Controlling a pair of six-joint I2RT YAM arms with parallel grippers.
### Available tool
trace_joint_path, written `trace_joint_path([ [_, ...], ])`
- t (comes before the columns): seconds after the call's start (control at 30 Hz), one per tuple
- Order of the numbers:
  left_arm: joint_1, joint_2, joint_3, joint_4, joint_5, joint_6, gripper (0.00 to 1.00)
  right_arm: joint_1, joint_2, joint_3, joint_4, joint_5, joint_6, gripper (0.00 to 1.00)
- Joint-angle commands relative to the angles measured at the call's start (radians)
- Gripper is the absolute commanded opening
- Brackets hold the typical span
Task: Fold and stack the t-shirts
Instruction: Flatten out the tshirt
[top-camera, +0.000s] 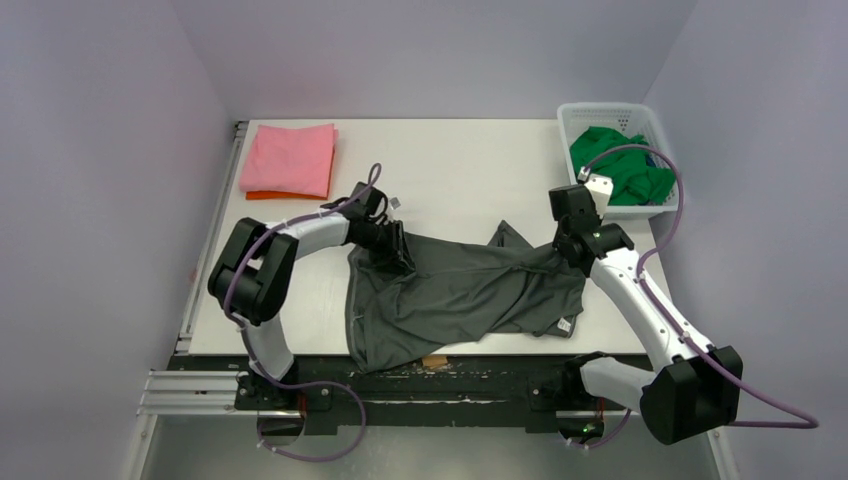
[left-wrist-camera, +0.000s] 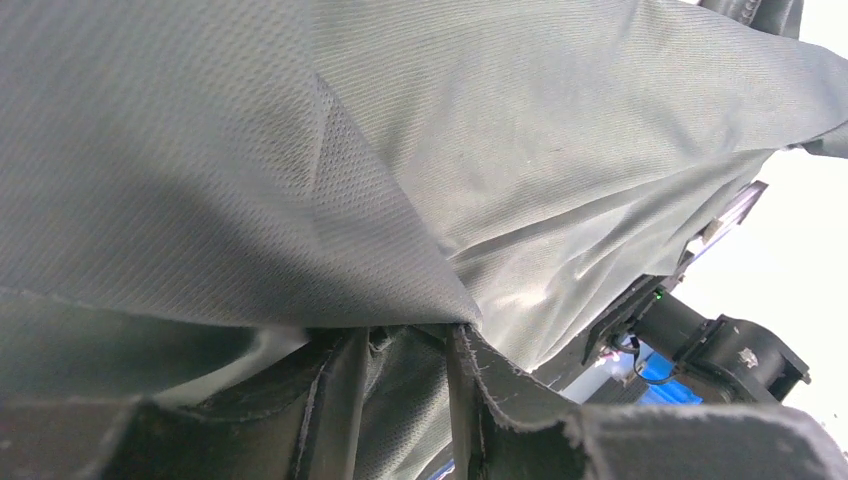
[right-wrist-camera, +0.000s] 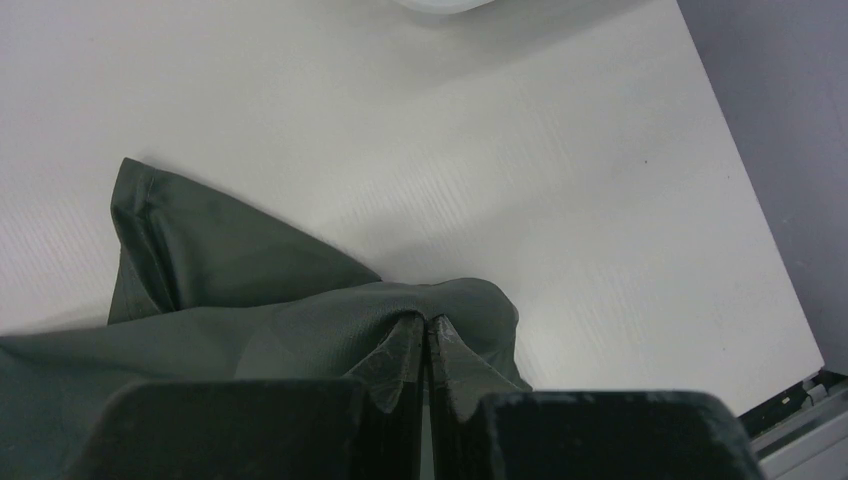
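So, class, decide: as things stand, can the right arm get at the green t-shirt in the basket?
Probably not yet: its end effector is shut on the grey t-shirt. Otherwise the green t-shirt lies close by, uncovered, in the open-topped basket.

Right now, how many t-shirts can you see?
4: a grey one spread front centre, a pink one folded far left, an orange one beneath it, a green one in the basket. Others may be hidden there.

1 grey t-shirt (top-camera: 460, 295), 1 pink t-shirt (top-camera: 290, 158), 1 orange t-shirt (top-camera: 268, 195), 1 green t-shirt (top-camera: 622, 172), 1 basket (top-camera: 574, 112), 2 arms (top-camera: 300, 238) (top-camera: 640, 295)
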Motion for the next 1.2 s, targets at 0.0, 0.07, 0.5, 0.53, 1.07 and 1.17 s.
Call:
trace_joint_path([
  [0.0,-0.015,0.036,0.048,0.079,0.082,-0.031,0.31,-0.007,-0.003,0.001,0.024,0.012,-0.005,0.00],
  [0.07,-0.020,0.049,0.063,0.079,0.074,-0.033,0.28,-0.008,-0.005,0.001,0.024,0.013,-0.005,0.00],
  [0.5,-0.020,-0.122,0.052,-0.084,-0.248,0.035,0.00,-0.012,-0.024,0.003,0.012,0.036,-0.004,0.00],
  [0.53,-0.018,-0.163,0.044,-0.118,-0.311,0.047,0.00,-0.013,-0.029,0.003,0.009,0.043,-0.003,0.00],
  [1.07,0.023,-0.620,0.038,-0.361,-0.688,0.069,0.00,-0.017,-0.162,0.026,-0.022,0.096,0.010,0.00],
  [1.17,0.023,-0.646,0.119,-0.359,-0.678,0.105,0.00,-0.017,-0.199,0.086,-0.005,0.052,-0.011,0.00],
])
